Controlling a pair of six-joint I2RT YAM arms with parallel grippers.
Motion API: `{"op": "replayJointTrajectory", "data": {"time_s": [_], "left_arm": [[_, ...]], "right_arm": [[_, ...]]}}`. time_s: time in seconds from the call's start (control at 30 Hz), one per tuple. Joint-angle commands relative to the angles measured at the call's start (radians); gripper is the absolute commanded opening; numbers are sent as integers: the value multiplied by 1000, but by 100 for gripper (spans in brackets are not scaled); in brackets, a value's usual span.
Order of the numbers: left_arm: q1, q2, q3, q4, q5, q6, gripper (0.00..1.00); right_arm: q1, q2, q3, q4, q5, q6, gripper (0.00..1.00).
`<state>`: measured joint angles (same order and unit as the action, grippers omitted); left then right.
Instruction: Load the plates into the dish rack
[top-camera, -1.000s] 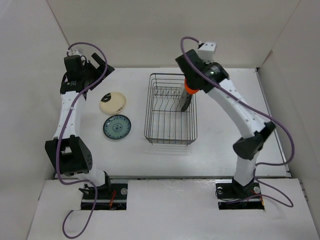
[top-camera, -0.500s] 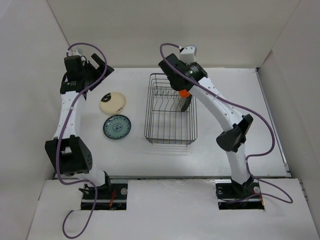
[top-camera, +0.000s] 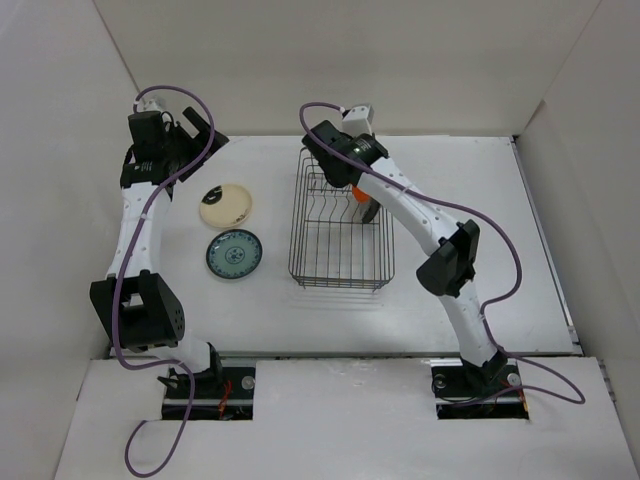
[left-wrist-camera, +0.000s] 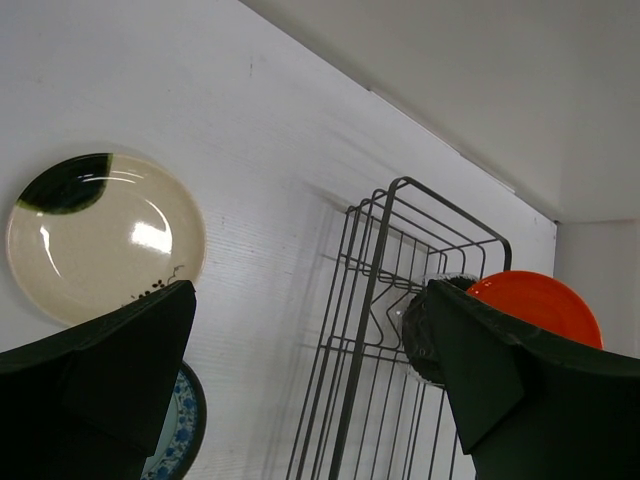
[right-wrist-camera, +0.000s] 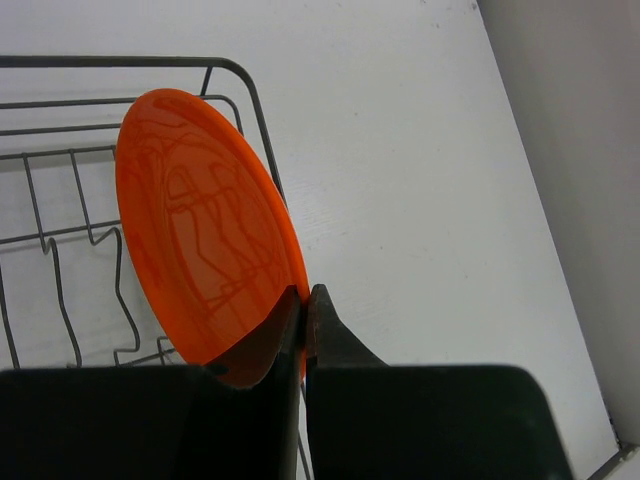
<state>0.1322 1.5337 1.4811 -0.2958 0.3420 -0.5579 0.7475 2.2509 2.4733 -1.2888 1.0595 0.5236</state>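
Over the far right corner of the rack, the right claw was pressed together on the orange plate, pinching its rim between the two fingertips. In the right wrist view the plate stood on edge and reached away from the claw. Its broad face was turned toward the inside of the rack, and its thin edge pointed back at the fingers. The rack's curved corner wire ran behind the plate's far rim, and most of the disc lay over the rack rather than over the bare table. Whether the plate touched any wire or prong could not be told. From above, only a sliver of orange showed under the wrist, at the rack's far right side.

The left claw hung raised at the far left of the table with its fingers spread wide and nothing between them. Its camera looked down at the two plates and across to the rack. The cream plate, with a dark patch at one edge, lay flat on the table to the left of the rack. The blue plate lay flat just nearer the arm bases, close to the cream plate but apart from it. Both lay outside the rack, apart from either claw.
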Motion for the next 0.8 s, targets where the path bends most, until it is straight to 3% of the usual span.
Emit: {"op": "replayJointTrajectory", "data": {"time_s": [0.0, 0.77], "left_arm": [[1, -40, 13, 27, 25, 15, 100], [1, -40, 13, 27, 25, 15, 100]], "right_arm": [[4, -2, 36, 59, 85, -5, 0], [13, 84, 55, 77, 105, -5, 0]]}}
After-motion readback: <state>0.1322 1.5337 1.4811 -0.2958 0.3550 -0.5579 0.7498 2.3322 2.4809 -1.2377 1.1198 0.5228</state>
